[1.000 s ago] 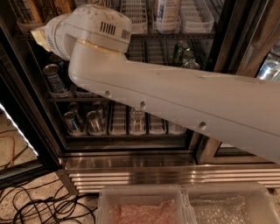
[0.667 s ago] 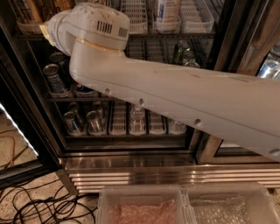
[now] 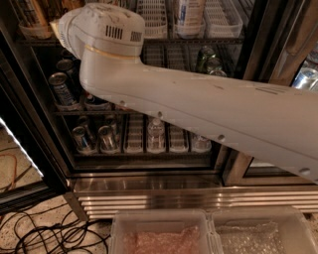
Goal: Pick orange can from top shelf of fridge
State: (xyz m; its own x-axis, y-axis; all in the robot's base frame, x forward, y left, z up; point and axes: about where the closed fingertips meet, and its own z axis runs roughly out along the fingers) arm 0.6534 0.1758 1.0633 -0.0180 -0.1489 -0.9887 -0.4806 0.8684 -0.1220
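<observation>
Arm head (image 3: pixel 102 30) risen slightly, upper left of frame, closing on top shelf (image 3: pixel 154 20). Pincer hidden behind it; grip cannot tell. Orange can (image 3: pixel 30 12) top-left corner, apparently not yet taken.

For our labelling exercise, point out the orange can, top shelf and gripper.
orange can (image 3: pixel 31 11), camera view, its streaked side.
top shelf (image 3: pixel 154 19), camera view, a white lattice lane.
gripper, camera view, hidden behind the arm (image 3: pixel 198 109), upper left.

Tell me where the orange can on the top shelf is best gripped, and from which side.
Probably grip the orange can on its slim body above the clear cup, coming from the open front: it stands upright, base seated in that cup, on the top shelf. The gripper is hidden behind the arm's white housing.
</observation>
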